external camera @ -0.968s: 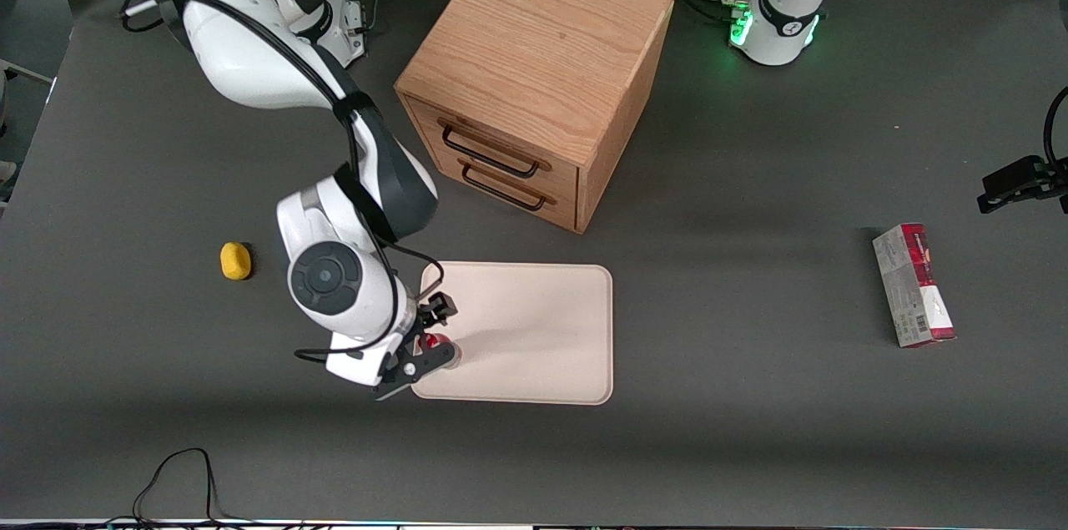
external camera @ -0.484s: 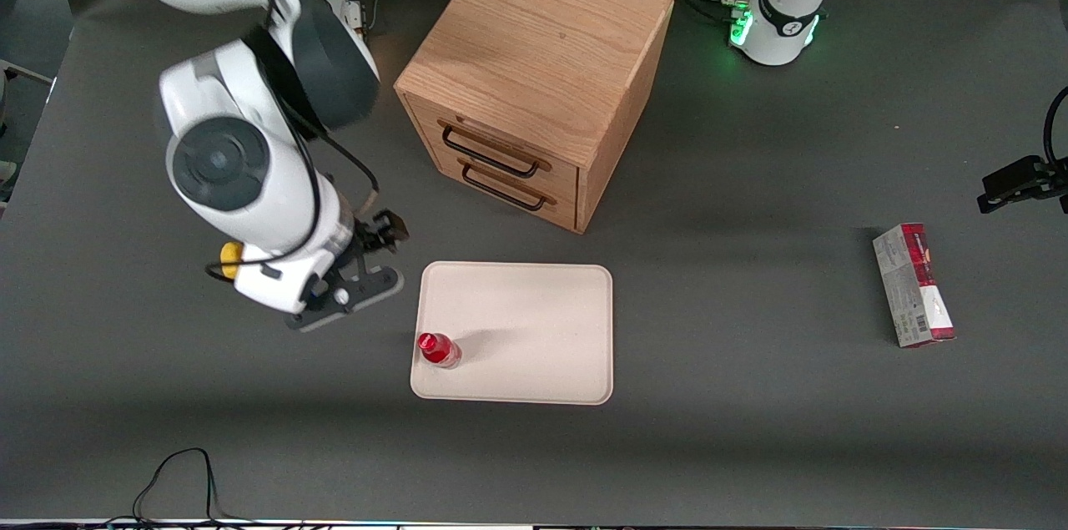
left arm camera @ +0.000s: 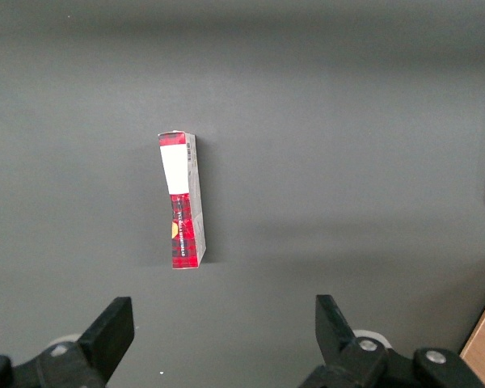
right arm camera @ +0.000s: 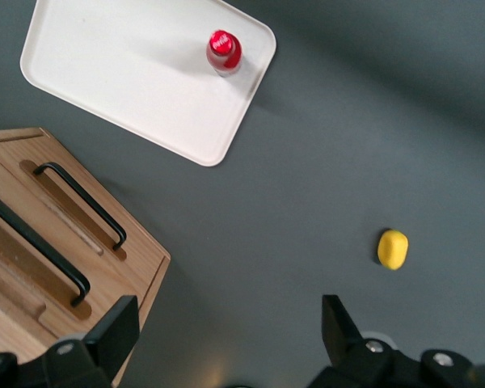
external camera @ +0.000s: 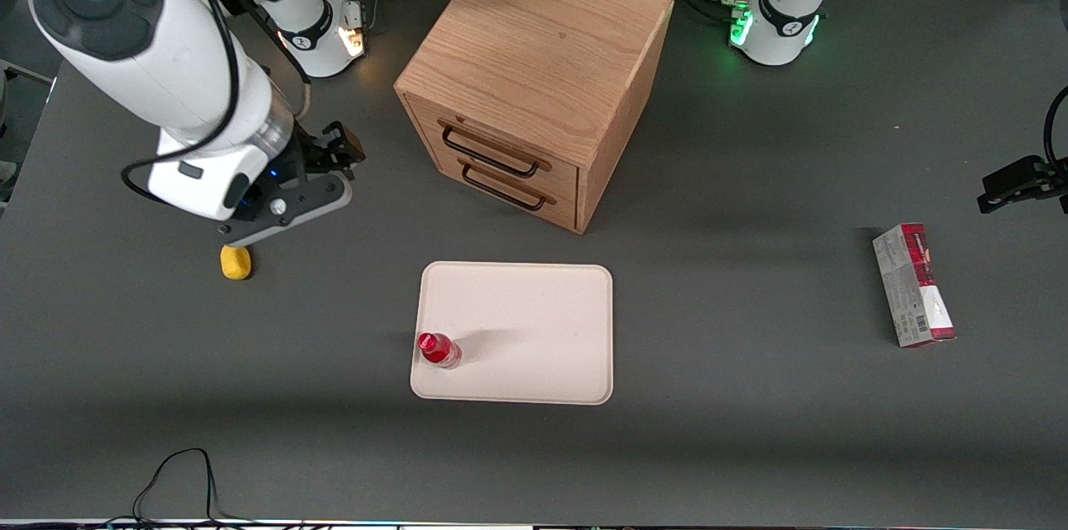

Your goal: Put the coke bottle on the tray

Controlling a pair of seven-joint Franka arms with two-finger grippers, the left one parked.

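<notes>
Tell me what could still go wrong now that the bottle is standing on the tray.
The coke bottle stands upright close to the tray rim at a corner, so a bump to the tray might tip it off. The open gripper hangs high above the table near the yellow lump, well clear of the bottle.

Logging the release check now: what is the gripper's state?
Gripper: open, holding nothing, raised above the table near the yellow lump; coke bottle stands on the tray.

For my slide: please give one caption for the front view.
Small red coke bottle upright on cream tray; open gripper raised above table.
</notes>
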